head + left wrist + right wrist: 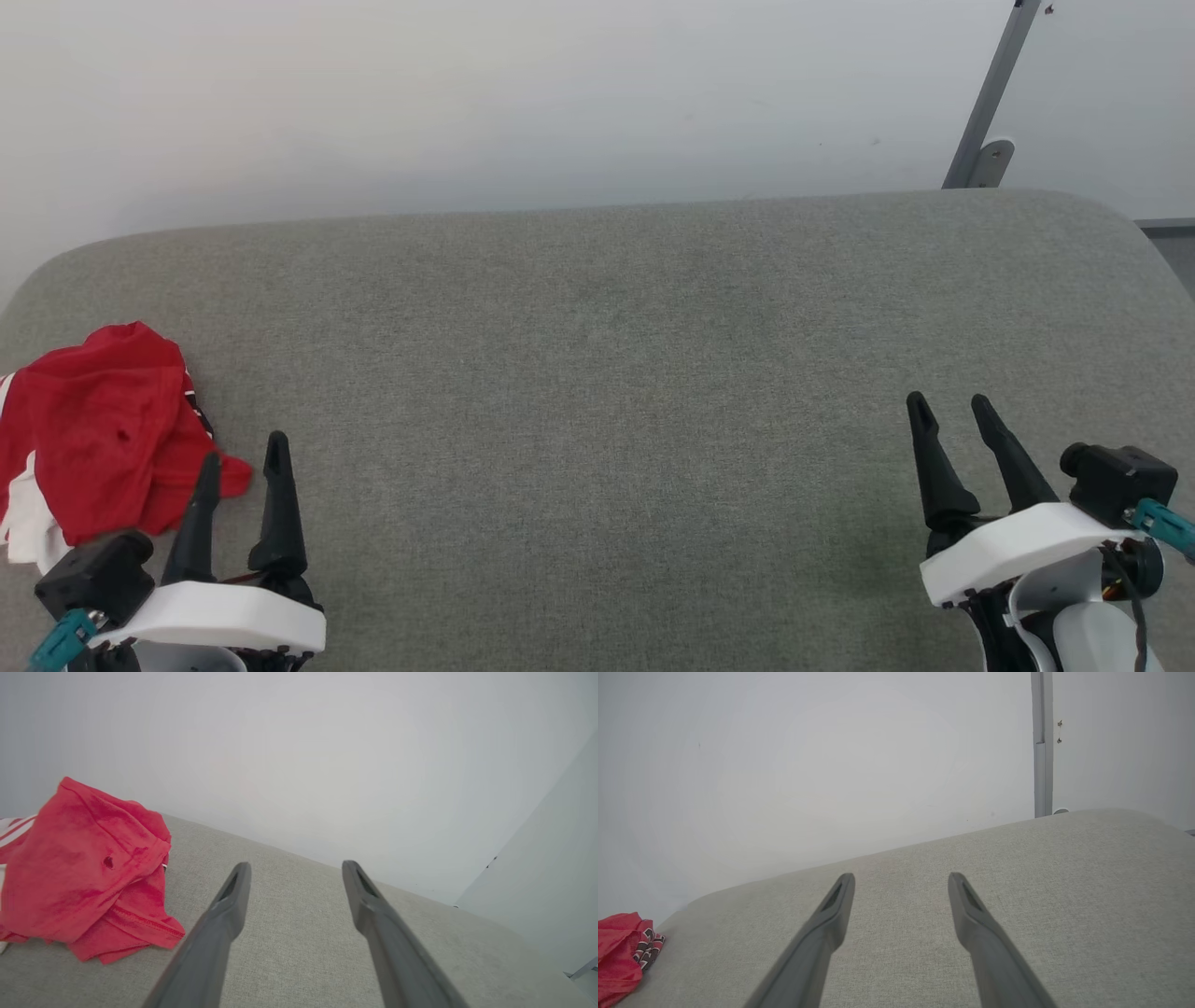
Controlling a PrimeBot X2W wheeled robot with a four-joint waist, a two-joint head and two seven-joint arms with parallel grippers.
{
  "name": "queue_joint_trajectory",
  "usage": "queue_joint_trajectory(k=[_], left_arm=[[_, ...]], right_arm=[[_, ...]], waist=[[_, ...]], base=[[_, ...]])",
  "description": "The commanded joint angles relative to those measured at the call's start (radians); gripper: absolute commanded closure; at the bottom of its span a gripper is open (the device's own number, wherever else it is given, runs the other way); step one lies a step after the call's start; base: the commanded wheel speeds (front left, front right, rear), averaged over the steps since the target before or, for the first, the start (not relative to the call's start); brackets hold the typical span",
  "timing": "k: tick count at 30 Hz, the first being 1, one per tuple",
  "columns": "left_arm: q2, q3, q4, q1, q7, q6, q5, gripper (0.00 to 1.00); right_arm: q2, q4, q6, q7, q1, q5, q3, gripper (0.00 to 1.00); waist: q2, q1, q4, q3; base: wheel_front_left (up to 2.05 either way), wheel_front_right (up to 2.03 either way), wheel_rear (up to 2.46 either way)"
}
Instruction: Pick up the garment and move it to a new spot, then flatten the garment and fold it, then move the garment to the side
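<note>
Garment [98,429] lies crumpled at eight o'clock on the bench [597,373], just beside our left tool [244,448]. The right tool [948,399] sits well apart at four o'clock. Both stand released and empty. We judge the cloth light, soft and limp, likely to sag and trail, so we would pinch a raised red fold atop the heap.
</note>
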Motion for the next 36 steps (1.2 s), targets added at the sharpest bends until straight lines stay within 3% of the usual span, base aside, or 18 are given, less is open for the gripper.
queue_joint_trajectory(k=[1, 36], left_arm=[[0.009, -0.002, -0.013, 0.007, -0.013, -0.005, 0.031, 0.00], [0.028, -0.025, -0.028, 0.030, -0.079, -0.010, 0.257, 0.00]], right_arm=[[-0.005, -0.012, 0.000, -0.009, -0.015, -0.026, 0.002, 0.00], [-0.009, -0.033, 0.000, -0.050, -0.017, -0.293, 0.007, 0.00]], waist=[[0.0000, 0.0000, 0.000, 0.000], [0.0000, 0.0000, -0.003, -0.009]], base=[[0.00, 0.00, 0.00], [0.00, 0.00, 0.00]])
